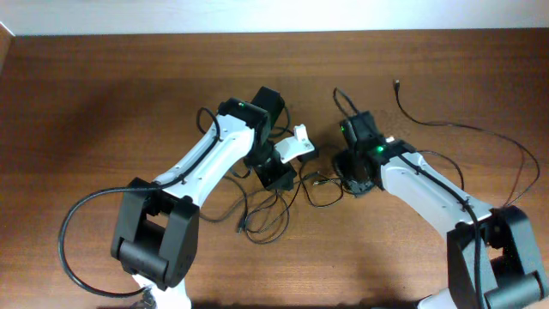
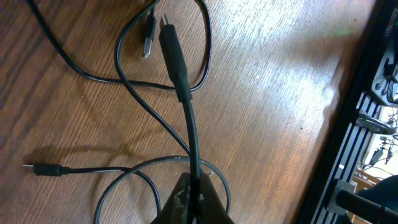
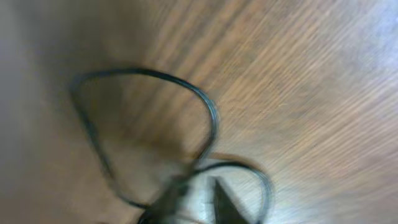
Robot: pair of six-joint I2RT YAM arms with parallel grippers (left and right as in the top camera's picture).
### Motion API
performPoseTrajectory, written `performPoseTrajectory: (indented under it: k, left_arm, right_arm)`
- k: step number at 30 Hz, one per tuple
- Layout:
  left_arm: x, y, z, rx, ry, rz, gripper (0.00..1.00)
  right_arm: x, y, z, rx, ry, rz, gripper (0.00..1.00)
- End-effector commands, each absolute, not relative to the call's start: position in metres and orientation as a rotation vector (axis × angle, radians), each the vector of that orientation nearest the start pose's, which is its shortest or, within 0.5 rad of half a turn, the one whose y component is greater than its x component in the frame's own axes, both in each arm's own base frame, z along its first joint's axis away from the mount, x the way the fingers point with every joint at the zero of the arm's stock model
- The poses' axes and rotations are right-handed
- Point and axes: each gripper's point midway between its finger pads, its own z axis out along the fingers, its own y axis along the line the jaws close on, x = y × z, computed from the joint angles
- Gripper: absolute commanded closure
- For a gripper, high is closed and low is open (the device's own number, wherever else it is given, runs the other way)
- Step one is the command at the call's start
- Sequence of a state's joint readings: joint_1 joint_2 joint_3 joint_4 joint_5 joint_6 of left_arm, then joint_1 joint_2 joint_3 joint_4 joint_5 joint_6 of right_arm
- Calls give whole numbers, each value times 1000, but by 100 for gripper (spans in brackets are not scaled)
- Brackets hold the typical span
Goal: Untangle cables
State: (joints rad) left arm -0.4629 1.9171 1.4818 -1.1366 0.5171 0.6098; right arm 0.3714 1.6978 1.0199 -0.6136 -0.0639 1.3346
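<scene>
Nearest, the left arm (image 1: pixel 206 163) and right arm (image 1: pixel 429 184) lean in, elbows bent, over the wood-grain counter (image 1: pixel 103 94). The left jaws pinch shut on one thin black cord (image 2: pixel 177 62) of the cables (image 1: pixel 273 206) tangled between both arms; the right jaws are blurred, so I cannot tell. Beyond, another cord (image 1: pixel 463 128) trails right across bare wood toward the far edge.
</scene>
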Motion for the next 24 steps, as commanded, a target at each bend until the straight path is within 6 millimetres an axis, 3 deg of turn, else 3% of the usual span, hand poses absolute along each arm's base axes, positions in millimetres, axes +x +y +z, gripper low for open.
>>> performPoseTrajectory:
  k: [1,4,6,9,11,12,15,19,24]
  left_arm:
    - [290,-236,92,1485,2571,-806,100]
    - [314,-225,92,1256,2658,-787,100]
    - [331,-212,92,1074,2716,-785,100]
    - [340,-195,85,945,2772,-751,100]
    - [352,-176,69,744,2876,-586,100]
    - [357,-166,62,627,2926,-490,100]
    - [362,-147,48,458,2996,-327,100]
    - [359,-146,35,449,3033,-315,96]
    - [359,-145,33,408,3046,-305,96]
  right_arm:
    - [309,143,26,1069,2819,342,65]
    - [301,154,27,838,2928,412,53]
    - [298,154,27,756,2956,412,53]
    - [295,163,29,722,2984,481,51]
    - [288,177,33,641,3029,603,49]
    - [285,182,34,621,3039,616,38]
    - [278,200,35,524,3048,629,32]
    - [274,226,37,379,3021,637,31]
    - [267,258,42,235,2981,699,31]
